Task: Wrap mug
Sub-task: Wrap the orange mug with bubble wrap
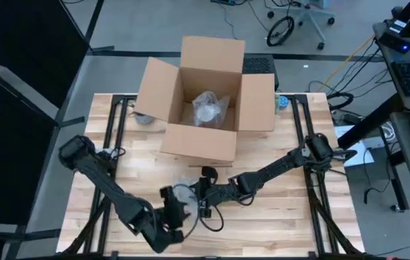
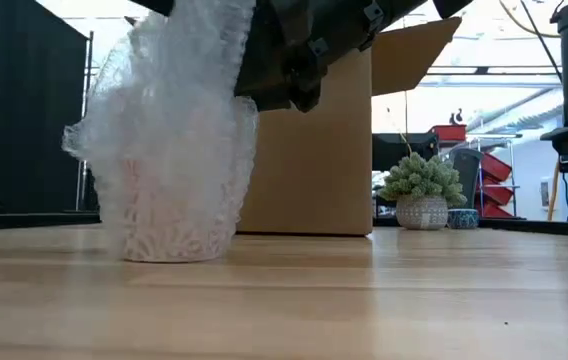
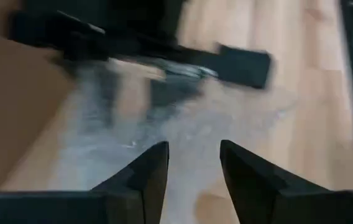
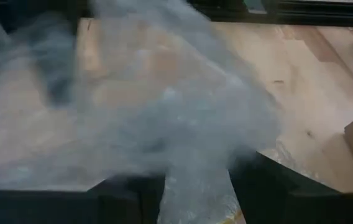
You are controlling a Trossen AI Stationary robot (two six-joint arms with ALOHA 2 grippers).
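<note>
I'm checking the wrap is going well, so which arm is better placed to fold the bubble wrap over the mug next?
Probably the right. Its gripper already has bubble wrap between its fingers at the bundle, while the left gripper is open just short of the sheet, holding nothing.

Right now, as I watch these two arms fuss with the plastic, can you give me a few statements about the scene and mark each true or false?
1. The cardboard box stands open on the table. True.
2. The box is empty. False: a bundle of bubble wrap lies inside it.
3. Both grippers meet at the bubble-wrap sheet near the table's front edge. True: left gripper, right gripper.
4. The wrapped mug is held in the air. False: its base rests on the wooden table.
5. The left gripper's fingers are pressed together. False: they stand apart.
</note>
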